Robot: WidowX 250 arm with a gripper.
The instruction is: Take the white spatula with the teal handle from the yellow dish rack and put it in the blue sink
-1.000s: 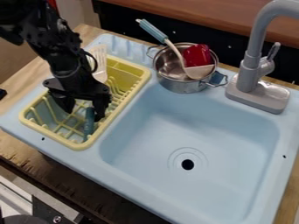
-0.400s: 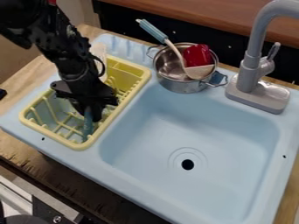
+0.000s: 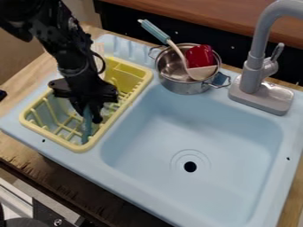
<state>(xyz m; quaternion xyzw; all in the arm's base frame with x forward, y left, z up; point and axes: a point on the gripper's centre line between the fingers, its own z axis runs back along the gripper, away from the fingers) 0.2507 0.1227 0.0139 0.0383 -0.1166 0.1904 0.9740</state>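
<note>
Pinching a slim teal thing (image 3: pixel 87 131), by the look of it, the black gripper (image 3: pixel 88 116) hangs down inside the yellow dish rack (image 3: pixel 78 147), its fingers drawn in close on both sides of the thing's upper end. The far side of that hold is hidden, so how firm it is cannot be told. As for how far the work has come, the reach appears to be done and the grasp made or very nearly so; the teal thing lies within the rack's walls, tilted, with its lower end near the front rim, so any lifting or carrying of it is not yet done. Around it run the rack's wire-like ribs (a tight spot to work in, one would judge). The rack sits along one side of the light blue sink unit, right beside the sink basin (image 3: pixel 237 146), with its dark drain hole (image 3: pixel 190 166). Farther out, on the unit's back ledge, stands a metal pot (image 3: pixel 184 86) holding a red thing (image 3: pixel 200 56) and a pale utensil whose blue handle (image 3: pixel 155 31) leans out over the rim; the grey faucet (image 3: pixel 254 75) rises beside the pot.
</note>
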